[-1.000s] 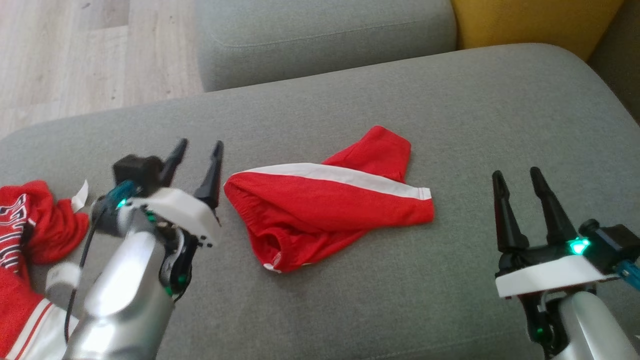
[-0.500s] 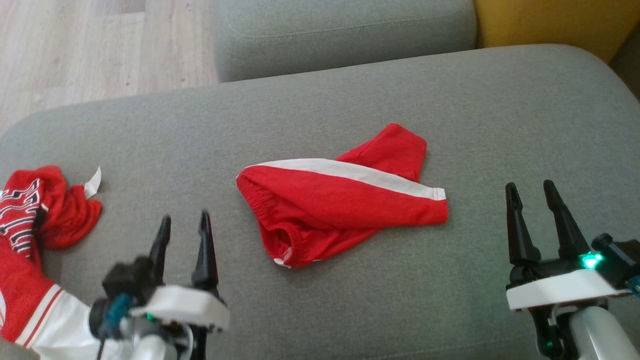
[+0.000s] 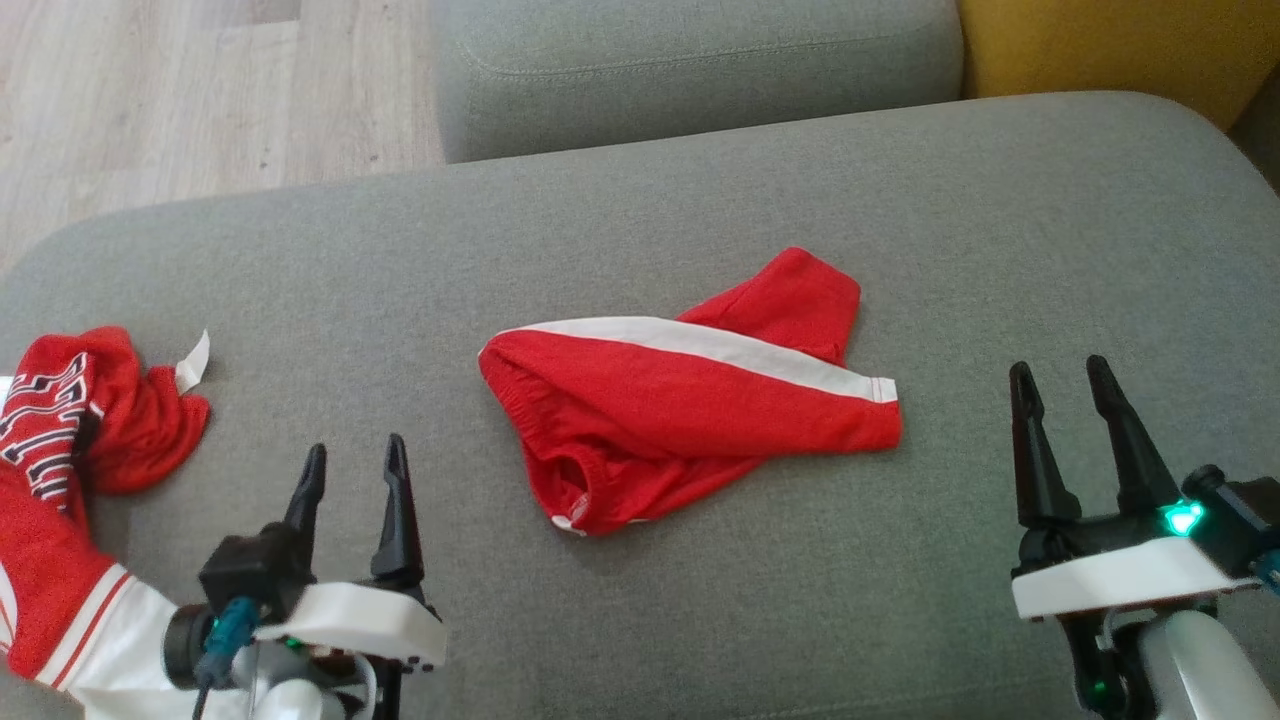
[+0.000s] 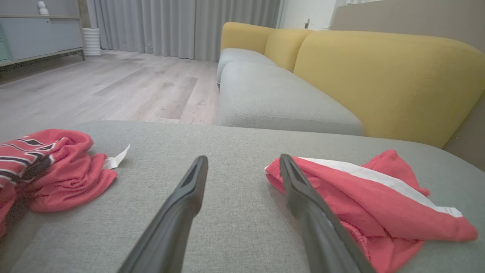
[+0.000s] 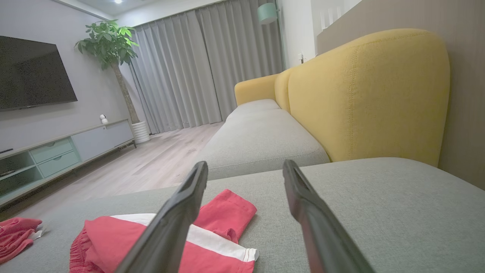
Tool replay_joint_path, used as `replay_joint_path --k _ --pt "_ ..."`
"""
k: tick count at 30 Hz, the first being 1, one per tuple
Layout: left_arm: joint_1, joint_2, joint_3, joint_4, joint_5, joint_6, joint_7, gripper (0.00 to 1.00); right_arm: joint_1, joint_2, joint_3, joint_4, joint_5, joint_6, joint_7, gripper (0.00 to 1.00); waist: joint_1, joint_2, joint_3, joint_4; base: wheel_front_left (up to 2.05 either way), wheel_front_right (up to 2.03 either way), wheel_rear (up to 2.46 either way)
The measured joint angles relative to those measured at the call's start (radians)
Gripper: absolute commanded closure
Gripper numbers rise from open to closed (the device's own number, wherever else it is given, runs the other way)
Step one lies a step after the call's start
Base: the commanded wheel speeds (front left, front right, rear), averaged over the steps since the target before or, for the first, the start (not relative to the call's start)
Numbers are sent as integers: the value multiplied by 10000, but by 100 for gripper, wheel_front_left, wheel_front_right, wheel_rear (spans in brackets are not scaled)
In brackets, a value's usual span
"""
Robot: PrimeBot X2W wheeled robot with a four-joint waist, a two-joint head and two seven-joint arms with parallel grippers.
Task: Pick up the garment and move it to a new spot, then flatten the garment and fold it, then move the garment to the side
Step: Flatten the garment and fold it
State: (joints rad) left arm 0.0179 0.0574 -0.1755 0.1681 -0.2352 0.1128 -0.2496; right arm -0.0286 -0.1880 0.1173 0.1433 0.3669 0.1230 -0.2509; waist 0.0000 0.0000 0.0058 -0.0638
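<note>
Left gripper [image 3: 355, 447] and right gripper [image 3: 1058, 365]: both spread, empty, near the cushion's [image 3: 700, 200] front edge | garment [image 3: 690, 420]: red shorts mid-cushion, doubled over, untouched | progress: fold seemingly done, roughly; sideways move likely left.

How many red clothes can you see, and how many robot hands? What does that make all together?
Red clothes: 2 (shorts, crumpled jersey)
Robot hands: 2 (left hand, right hand), both open
Total: 4
</note>
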Motion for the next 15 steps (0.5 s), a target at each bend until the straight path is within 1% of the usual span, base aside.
replay_joint_path --k 5,7,9,12,13,14,15 --pt "-233 4 -92 556 247 -320 0 0 -2 2 29 0 0 0 0 0 0 0 -17 -67 0 0 0" --pt "-674 71 -102 917 167 -608 242 0 -19 21 63 0 0 0 0 0 0 0 -9 -147 0 0 0" --pt "-1406 186 -100 1187 -13 -882 961 0 -23 38 63 -2 0 0 0 0 0 0 11 -244 0 0 0" --pt "-2808 412 -25 1615 -468 -1235 2583 0 -35 150 86 -2 44 0 0 0 0 0 49 -425 0 0 0" --pt "-3288 472 -25 1802 -662 -1327 3210 0 -37 180 146 -2 44 0 0 0 0 0 65 -500 0 0 0" --pt "-4127 673 -61 2362 -729 -1498 4380 0 -76 219 276 -4 61 0 0 0 0 0 125 -653 0 0 0" --pt "-4521 717 -36 2688 -878 -1578 4918 0 -85 219 299 -4 117 0 0 0 0 0 174 -735 0 0 0"
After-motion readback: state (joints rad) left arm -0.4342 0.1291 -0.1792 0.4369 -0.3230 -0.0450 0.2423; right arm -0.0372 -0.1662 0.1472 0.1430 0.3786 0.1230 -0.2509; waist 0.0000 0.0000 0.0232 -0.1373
